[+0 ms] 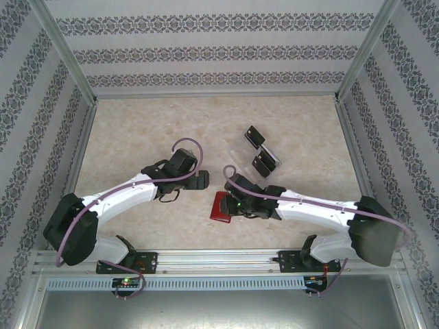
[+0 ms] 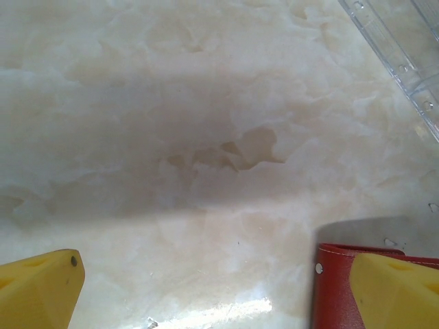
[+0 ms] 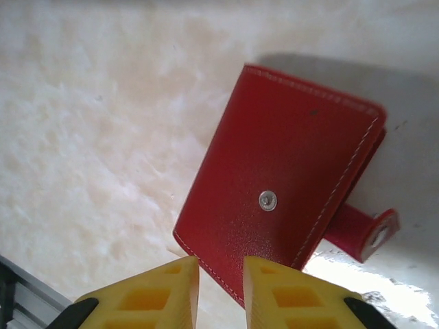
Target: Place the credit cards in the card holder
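The card holder (image 3: 288,157) is a red wallet with a metal snap, lying on the table and throwing a shadow behind it. My right gripper (image 3: 221,269) is closing just over its near corner, and in the top view the right gripper (image 1: 235,205) sits against the card holder (image 1: 220,205). My left gripper (image 2: 216,269) stands wide open over bare table, with the card holder (image 2: 333,288) beside its right finger. Black credit cards (image 1: 255,136) stand in a clear rack further back, another credit card (image 1: 264,163) nearer.
The clear plastic rack (image 2: 405,62) lies right of centre towards the back of the marble-patterned table (image 1: 137,137). Patterned walls and metal posts enclose the table on three sides. A metal rail (image 1: 219,259) runs along the near edge.
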